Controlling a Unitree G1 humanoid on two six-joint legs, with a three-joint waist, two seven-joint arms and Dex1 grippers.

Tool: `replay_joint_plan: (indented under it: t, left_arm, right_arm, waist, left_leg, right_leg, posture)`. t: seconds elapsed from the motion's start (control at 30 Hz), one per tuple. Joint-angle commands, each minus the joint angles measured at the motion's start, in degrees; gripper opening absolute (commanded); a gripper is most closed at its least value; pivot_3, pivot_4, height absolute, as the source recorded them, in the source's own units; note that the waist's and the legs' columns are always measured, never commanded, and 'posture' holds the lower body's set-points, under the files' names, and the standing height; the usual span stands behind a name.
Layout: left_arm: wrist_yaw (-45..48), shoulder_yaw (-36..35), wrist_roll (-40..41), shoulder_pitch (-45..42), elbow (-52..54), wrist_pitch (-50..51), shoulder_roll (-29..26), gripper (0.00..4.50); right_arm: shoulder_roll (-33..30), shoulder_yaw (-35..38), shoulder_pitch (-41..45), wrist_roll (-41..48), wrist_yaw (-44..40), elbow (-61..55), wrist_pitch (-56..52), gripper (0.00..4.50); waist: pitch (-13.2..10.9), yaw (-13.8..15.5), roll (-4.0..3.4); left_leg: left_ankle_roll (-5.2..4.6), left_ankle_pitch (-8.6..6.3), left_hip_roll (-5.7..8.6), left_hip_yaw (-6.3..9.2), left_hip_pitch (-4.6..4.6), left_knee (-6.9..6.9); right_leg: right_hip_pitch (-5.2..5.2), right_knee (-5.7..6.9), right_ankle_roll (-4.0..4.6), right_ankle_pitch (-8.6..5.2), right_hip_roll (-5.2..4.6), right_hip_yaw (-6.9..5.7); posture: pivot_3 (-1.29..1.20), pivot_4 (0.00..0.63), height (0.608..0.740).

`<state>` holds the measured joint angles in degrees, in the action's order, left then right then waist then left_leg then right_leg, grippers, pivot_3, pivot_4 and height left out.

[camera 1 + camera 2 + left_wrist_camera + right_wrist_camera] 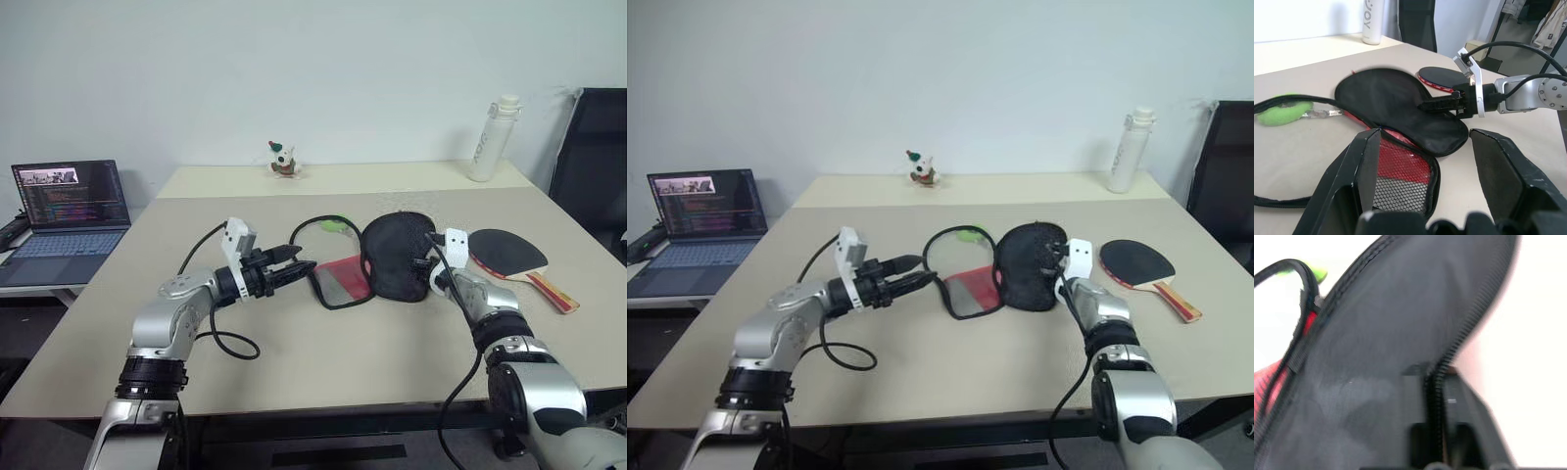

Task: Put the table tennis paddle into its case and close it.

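One unzipped case without contents, flap in right pincer; left pincer spread, paddle beside.

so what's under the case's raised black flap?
Under the case flap: red lining and mesh by the opening. No paddle, which lies beside it. Deeper inside is covered.

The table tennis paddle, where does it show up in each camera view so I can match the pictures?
Left eye view: the table tennis paddle lies on the table at right, just beyond the right gripper.
Right eye view: same spot, right of the case, handle pointing toward the table's right edge.
Left wrist view: its head peeks out behind the case's raised black flap.
Right wrist view: not in it.
Shared landmark: the case's black flap, pinched by the right gripper.
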<state>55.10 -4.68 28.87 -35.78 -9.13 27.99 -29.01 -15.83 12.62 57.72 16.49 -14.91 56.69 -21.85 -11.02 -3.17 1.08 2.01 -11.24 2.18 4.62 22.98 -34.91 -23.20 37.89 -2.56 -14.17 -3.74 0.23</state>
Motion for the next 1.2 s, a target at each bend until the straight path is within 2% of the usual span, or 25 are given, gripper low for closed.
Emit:
replay_joint_plan:
  t: [0.03, 0.47, 0.7, 0.8, 1.0, 1.17, 1.2]
  left_arm:
    - [-0.29, -0.8, 0.15, -1.53, 1.25, -1.28, 0.09, 3.14]
    - [-0.34, -0.27, -0.13, -1.95, 0.75, -1.72, 0.58, 3.14]
    - [0.31, 0.26, -0.46, -3.09, -0.31, -2.25, 0.88, 3.14]
    - [0.47, 0.33, -0.64, -3.2, -0.35, -2.35, 0.95, 3.14]
    - [0.58, 0.04, -0.82, -2.71, 0.44, -2.1, 0.91, 3.14]
    - [0.2, -0.16, -0.65, -2.13, 1.33, -1.8, 0.97, 3.14]
    - [0.16, -0.14, -0.57, -2.02, 1.59, -1.71, 1.0, 3.14]
  right_arm:
    - [-1.29, 1.42, 2.82, -0.12, -0.5, 0.95, 2.17, 0.02]
    - [-6.62, 2.33, 3.19, -0.46, -1.19, 2.84, 0.4, 0.02]
    - [-6.03, 0.43, 4.82, -1.76, -5.46, 5.08, -3.49, 0.02]
    - [-5.36, 0.39, 5.04, -2.57, -3.82, 5.9, -2.95, 0.63]
    - [-6.83, -0.47, 5.13, -4.55, -3.38, 5.75, -0.57, 2.66]
    - [-11.35, -1.33, 4.68, -5.69, -7.58, 1.78, -1.84, 4.41]
    - [-12.22, -1.58, 4.26, -5.6, -9.35, 0.27, -2.3, 4.46]
  waist:
    - [0.0, 0.0, 0.0]
    - [0.0, -0.01, 0.01]
    - [-0.01, -0.09, 0.01]
    - [-0.01, -0.1, 0.01]
    - [-0.01, -0.05, 0.01]
    - [-0.02, -0.01, 0.02]
    - [-0.02, -0.01, 0.02]
  left_leg:
    - [0.0, 0.0, 0.0, -0.01, 0.0, 0.0]
    - [0.0, 0.0, 0.02, -0.06, 0.0, 0.0]
    - [0.0, 0.0, 0.01, -0.12, -0.03, 0.0]
    - [0.0, 0.0, 0.01, -0.12, -0.03, 0.0]
    - [0.0, 0.0, 0.02, -0.13, -0.03, 0.0]
    - [0.0, 0.0, 0.03, -0.13, -0.02, 0.0]
    - [0.0, 0.0, 0.04, -0.13, -0.02, 0.0]
  right_leg:
    - [0.0, 0.0, 0.0, 0.0, 0.0, 0.02]
    - [0.0, 0.0, -0.01, 0.0, 0.0, 0.07]
    - [-0.01, 0.01, -0.01, 0.01, 0.01, 0.14]
    - [-0.01, 0.01, -0.02, 0.01, 0.01, 0.15]
    - [-0.01, 0.01, -0.03, 0.01, 0.0, 0.16]
    - [-0.01, 0.01, -0.03, 0.02, 0.0, 0.16]
    - [-0.01, 0.0, -0.03, 0.02, 0.0, 0.16]
  posture:
    - [0.0, 0.15, 0.74]
    - [0.0, 0.15, 0.74]
    - [0.0, 0.15, 0.74]
    - [0.0, 0.15, 0.74]
    - [0.0, 0.15, 0.74]
    - [0.0, 0.15, 0.74]
    - [0.0, 0.15, 0.74]
